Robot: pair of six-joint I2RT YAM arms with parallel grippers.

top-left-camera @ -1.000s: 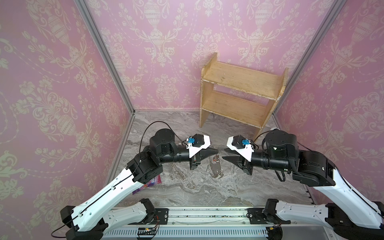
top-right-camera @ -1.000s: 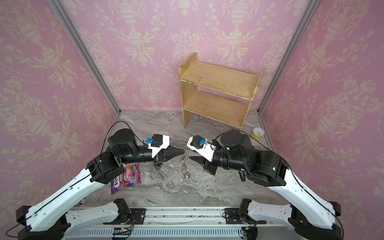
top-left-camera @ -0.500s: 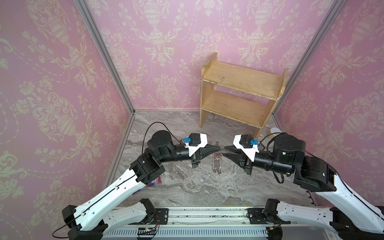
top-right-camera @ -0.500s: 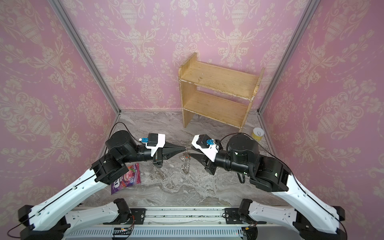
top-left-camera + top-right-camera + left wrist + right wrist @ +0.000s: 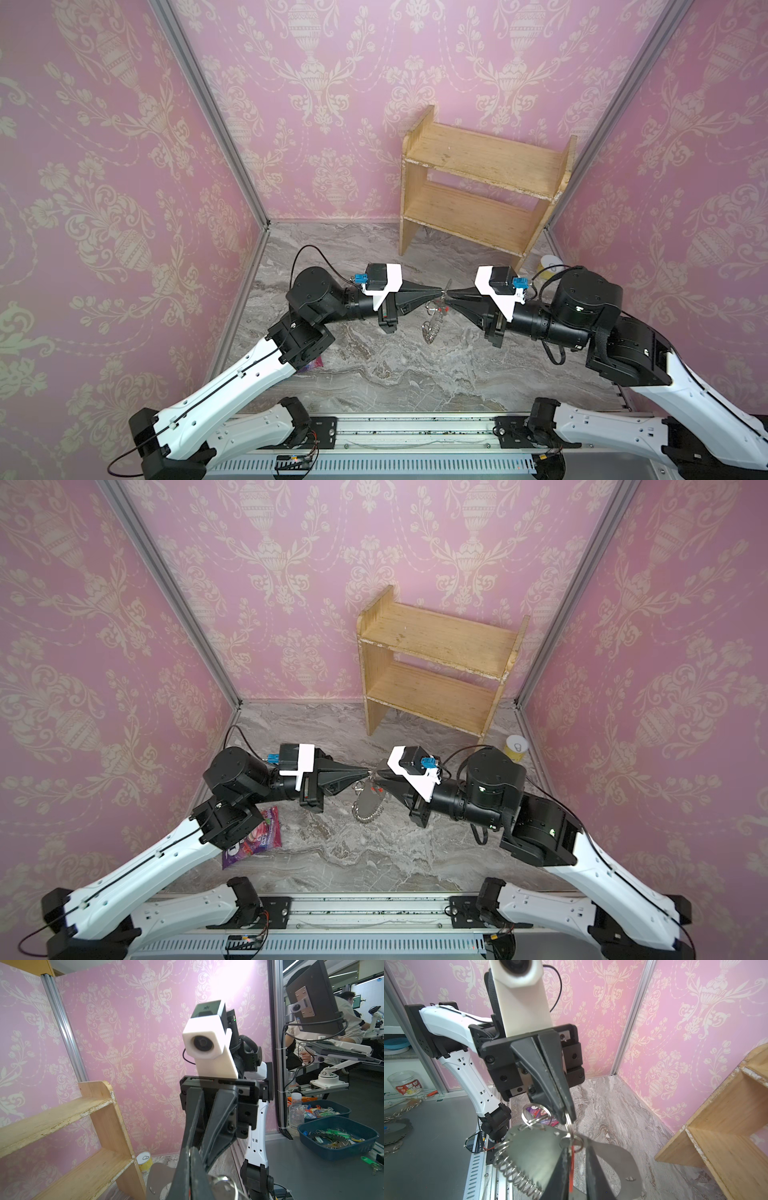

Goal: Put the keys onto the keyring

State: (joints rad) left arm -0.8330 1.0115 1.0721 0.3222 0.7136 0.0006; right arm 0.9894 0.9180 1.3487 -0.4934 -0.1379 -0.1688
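I'm clamping the ring-edged grey crescent keyring point(image 5: 369, 802) in my left end effector point(image 5: 439, 292); right end effector point(image 5: 449, 293) is straddling the red-tagged key point(image 5: 572, 1158), grip unclear.

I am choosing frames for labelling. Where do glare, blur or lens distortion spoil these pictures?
Left wrist view: glare burns out a wall patch, and the left gripper's fingers are blurred. Right wrist view: even light; the right gripper's fingers are soft, the keyring clear. Both top views: sharp, but the wide lens splays the corner posts.

Bright even light, some glare.
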